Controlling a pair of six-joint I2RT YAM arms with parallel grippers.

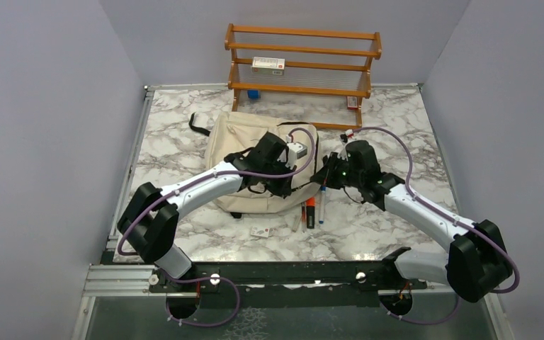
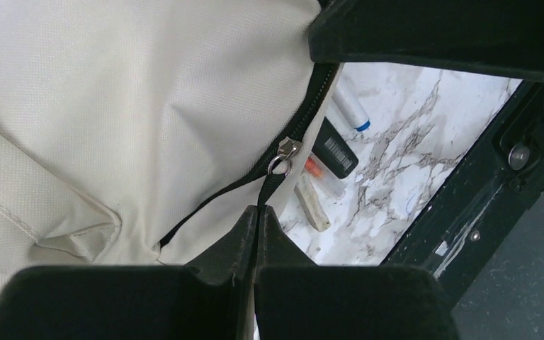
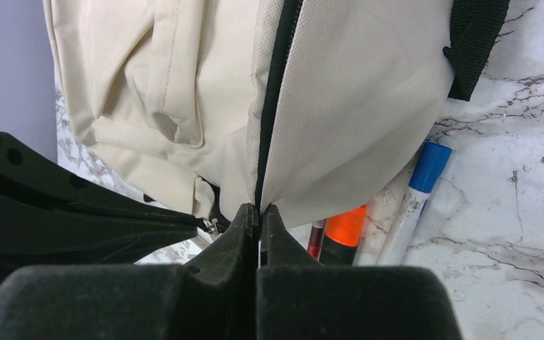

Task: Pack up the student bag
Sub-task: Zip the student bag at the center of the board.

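Cream student bag lying mid marble table, left gripper clenched on its black zipper pull, right gripper pinching the bag's zip seam, markers half tucked under its near edge, wooden rack behind

Matt woven-cloth student bag, glossy marbled table

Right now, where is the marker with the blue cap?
In the right wrist view, the blue-capped marker lies on the table, right of the orange marker, by the student bag.
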